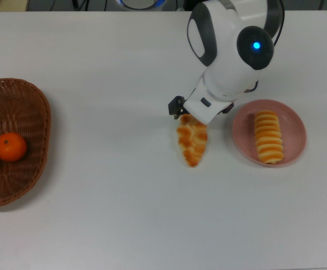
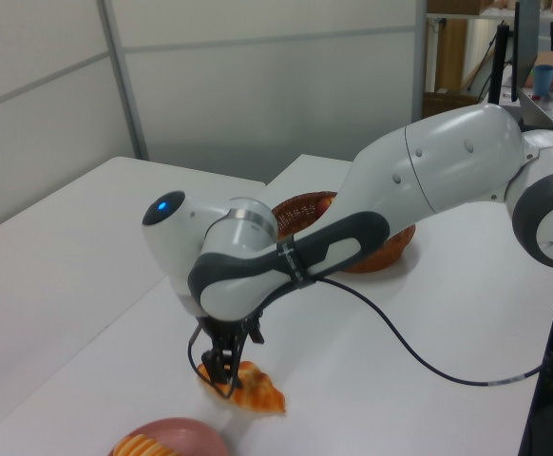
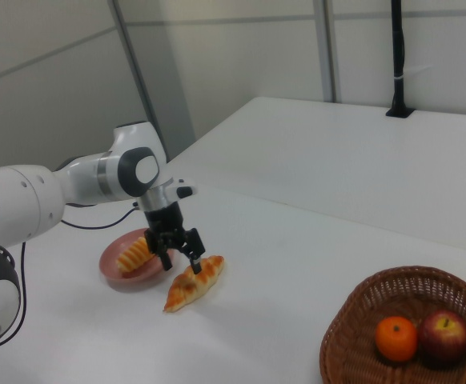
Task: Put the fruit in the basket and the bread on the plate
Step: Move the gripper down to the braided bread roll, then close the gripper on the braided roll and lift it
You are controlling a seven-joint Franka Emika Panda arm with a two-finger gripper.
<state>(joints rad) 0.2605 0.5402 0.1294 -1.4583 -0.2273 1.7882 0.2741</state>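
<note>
The gripper (image 3: 180,254) is seen spread above one end of the braided pastry (image 3: 191,282), which lies on the bench (image 1: 124,214). One ridged roll (image 1: 268,136) is held by the one pink plate (image 1: 296,129). Two fruits, a mandarin (image 3: 395,338) and an apple (image 3: 445,336), are contained in the one basket (image 3: 353,320).

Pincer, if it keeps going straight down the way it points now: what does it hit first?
Most likely the braided pastry. The pincer points down with its fingers open over the pastry's end nearest the pink plate. Nothing shows between them; the remaining gap is hard to judge.
</note>
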